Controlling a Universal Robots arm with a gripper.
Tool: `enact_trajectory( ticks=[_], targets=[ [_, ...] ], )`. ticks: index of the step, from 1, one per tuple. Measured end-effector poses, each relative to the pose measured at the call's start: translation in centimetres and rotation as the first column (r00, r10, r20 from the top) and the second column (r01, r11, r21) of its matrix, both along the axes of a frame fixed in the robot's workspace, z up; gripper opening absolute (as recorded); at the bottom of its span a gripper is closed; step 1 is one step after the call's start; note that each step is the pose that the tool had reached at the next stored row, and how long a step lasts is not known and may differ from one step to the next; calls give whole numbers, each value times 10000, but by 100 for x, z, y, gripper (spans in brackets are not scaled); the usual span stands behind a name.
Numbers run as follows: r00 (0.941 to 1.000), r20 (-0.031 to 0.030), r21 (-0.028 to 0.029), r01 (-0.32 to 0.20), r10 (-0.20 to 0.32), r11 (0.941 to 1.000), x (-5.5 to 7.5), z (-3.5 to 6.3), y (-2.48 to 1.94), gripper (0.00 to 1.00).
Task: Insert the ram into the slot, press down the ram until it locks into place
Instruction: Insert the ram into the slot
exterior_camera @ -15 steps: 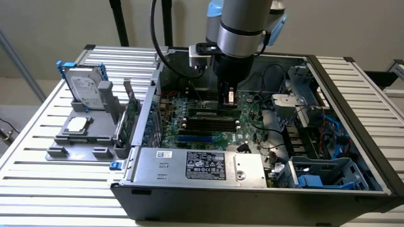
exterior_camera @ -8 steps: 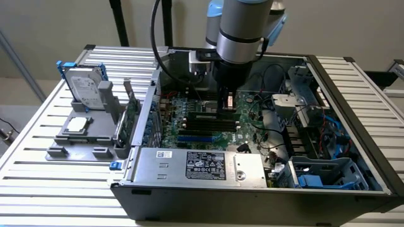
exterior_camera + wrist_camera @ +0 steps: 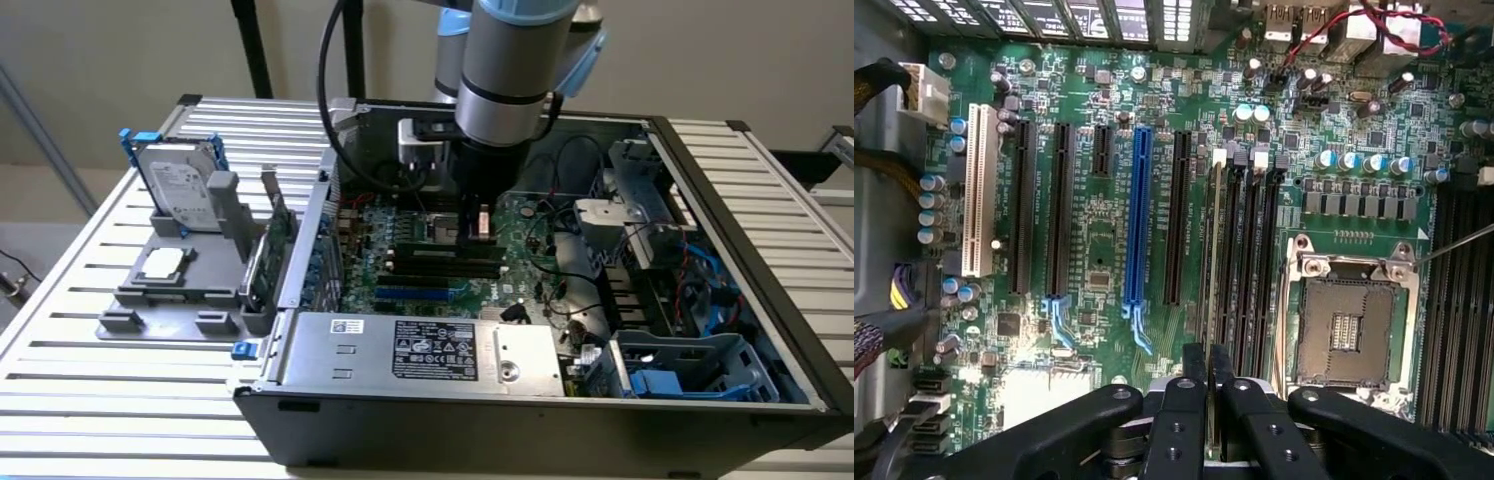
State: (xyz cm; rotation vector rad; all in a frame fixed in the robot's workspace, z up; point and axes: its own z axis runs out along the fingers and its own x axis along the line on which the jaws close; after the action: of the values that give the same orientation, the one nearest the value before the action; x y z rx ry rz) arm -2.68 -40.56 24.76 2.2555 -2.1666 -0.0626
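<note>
The ram (image 3: 1212, 250), thin and flat, sits pinched in the black claw (image 3: 1206, 355).

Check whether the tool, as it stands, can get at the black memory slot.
Probably yes. The tool, shut on the ram, hangs directly over the slot, with the ram's edge lined up along it. Nothing visible crosses the space between them, though the ram hides much of the slot.

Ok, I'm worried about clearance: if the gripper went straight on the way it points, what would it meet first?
Likely the slot: the gripper points at the motherboard, and the ram it seems to hold lines up edge-on with that slot. Depth is unclear, so contact may already exist.
</note>
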Motion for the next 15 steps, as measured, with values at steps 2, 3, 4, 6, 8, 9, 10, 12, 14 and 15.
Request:
enact_trajectory(
  ticks=[2, 3, 4, 6, 8, 9, 10, 12, 14, 15],
  targets=[
    [10000, -1, 12, 1, -1, 10000, -1, -7, -1, 13],
    [10000, 0, 18, 2, -2, 10000, -2, -12, 0, 13],
    [10000, 0, 22, 2, -2, 10000, -3, -17, 0, 13],
    [10000, -1, 34, 1, -1, 10000, -5, -27, 0, 13],
    [10000, -1, 48, 1, -1, 10000, -6, -35, -1, 13],
    [10000, -1, 59, 1, -1, 10000, -7, -38, -1, 13],
    [10000, -1, 72, 1, -1, 10000, -7, -42, 0, 13],
    [10000, -1, 105, 5, -5, 9999, -9, -51, 0, 13],
    [10000, 0, 134, 11, -11, 9999, -10, -61, 0, 13],
    [10000, 0, 144, 13, -13, 9999, -10, -65, 0, 13]
  ],
)
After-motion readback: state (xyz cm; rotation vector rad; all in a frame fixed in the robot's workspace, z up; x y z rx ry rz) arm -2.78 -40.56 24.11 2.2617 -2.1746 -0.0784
